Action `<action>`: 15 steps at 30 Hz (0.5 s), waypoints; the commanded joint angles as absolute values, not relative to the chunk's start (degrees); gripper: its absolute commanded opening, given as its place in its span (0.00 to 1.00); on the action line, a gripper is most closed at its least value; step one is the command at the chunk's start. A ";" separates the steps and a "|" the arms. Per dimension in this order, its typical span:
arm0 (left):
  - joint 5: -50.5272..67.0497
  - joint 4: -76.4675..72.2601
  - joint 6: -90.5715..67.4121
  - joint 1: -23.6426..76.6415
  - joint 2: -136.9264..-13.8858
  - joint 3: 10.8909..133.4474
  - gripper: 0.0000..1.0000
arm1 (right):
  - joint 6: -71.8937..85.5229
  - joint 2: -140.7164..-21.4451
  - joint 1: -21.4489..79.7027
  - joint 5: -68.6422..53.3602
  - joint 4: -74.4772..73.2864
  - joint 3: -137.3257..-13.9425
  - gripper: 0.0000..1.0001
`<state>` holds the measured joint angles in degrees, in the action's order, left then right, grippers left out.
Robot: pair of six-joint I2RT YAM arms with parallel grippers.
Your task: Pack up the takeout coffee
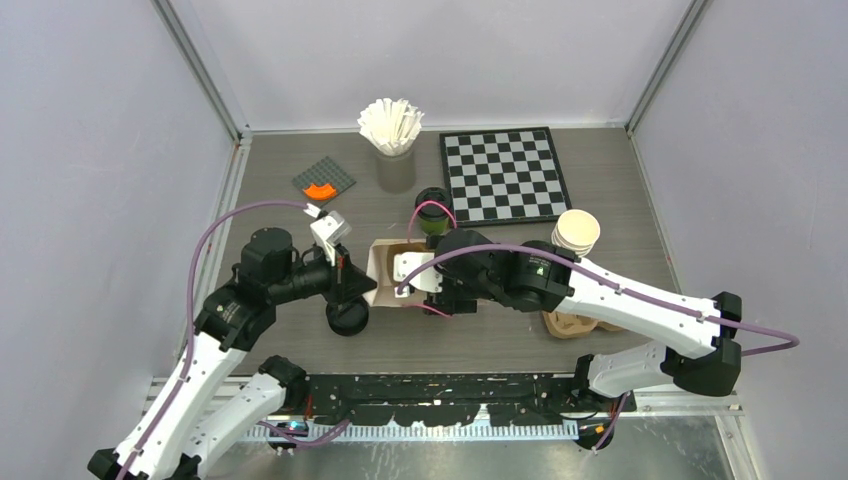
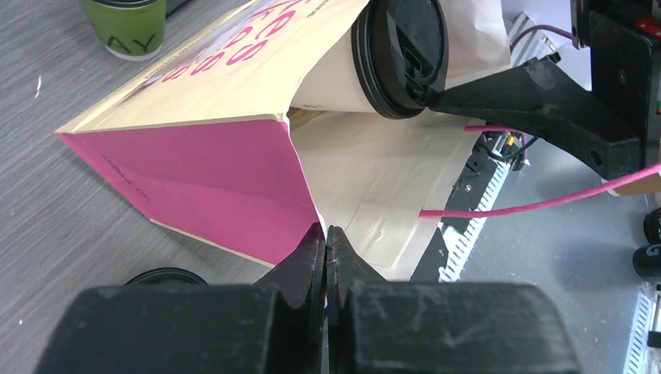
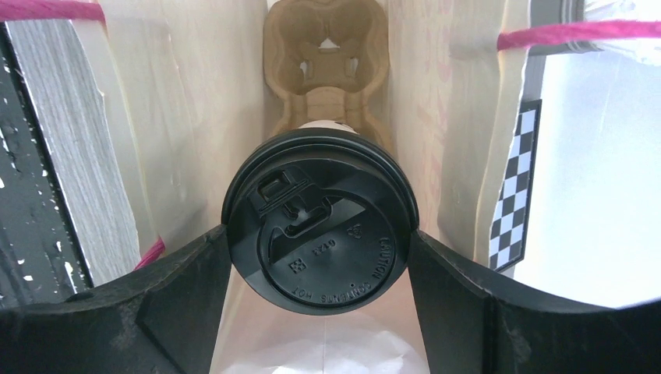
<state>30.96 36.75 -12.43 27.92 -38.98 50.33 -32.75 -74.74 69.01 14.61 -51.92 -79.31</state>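
A cream paper bag with pink sides stands upright mid-table, its mouth open. My right gripper is shut on a coffee cup by its black lid and holds it in the bag's mouth. This cup's wall looks pale cream in the left wrist view. A brown pulp carrier lies deep inside the bag. My left gripper is shut on the bag's mouth edge. A second cup with a green wall stands behind the bag and also shows in the left wrist view.
A loose black lid lies near the left gripper. A stack of white cups and another brown carrier sit at the right. A chessboard, a cup of white paper sticks and a grey plate with an orange piece lie at the back.
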 commanded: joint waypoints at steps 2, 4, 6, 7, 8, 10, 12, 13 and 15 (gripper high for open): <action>36.01 31.39 -7.80 27.73 -38.69 49.59 0.00 | -35.60 -73.76 69.13 18.14 -52.20 -83.40 0.69; 36.59 30.43 -5.97 27.75 -38.03 48.71 0.00 | -36.17 -73.72 68.77 17.90 -52.04 -83.45 0.68; 36.70 30.21 -4.32 27.73 -37.72 48.36 0.00 | -36.70 -73.60 68.60 18.01 -51.95 -83.80 0.69; 36.78 30.29 -3.70 27.69 -37.63 48.33 0.00 | -36.81 -73.65 68.35 18.02 -51.96 -84.03 0.69; 36.89 30.22 -3.39 27.69 -37.62 48.26 0.00 | -36.89 -73.65 68.08 17.97 -52.01 -84.18 0.69; 37.31 29.86 -3.45 27.69 -37.69 48.17 0.00 | -37.50 -73.45 67.86 17.53 -52.01 -83.36 0.69; 37.83 29.73 -3.76 27.69 -37.87 48.05 0.00 | -38.38 -73.03 67.71 16.99 -51.45 -81.82 0.69; 38.07 29.64 -3.85 27.69 -37.88 47.89 0.00 | -38.73 -72.84 67.65 16.88 -50.74 -80.87 0.69; 38.21 29.20 -3.91 27.69 -37.45 47.37 0.00 | -39.93 -72.66 67.24 16.11 -49.38 -79.34 0.69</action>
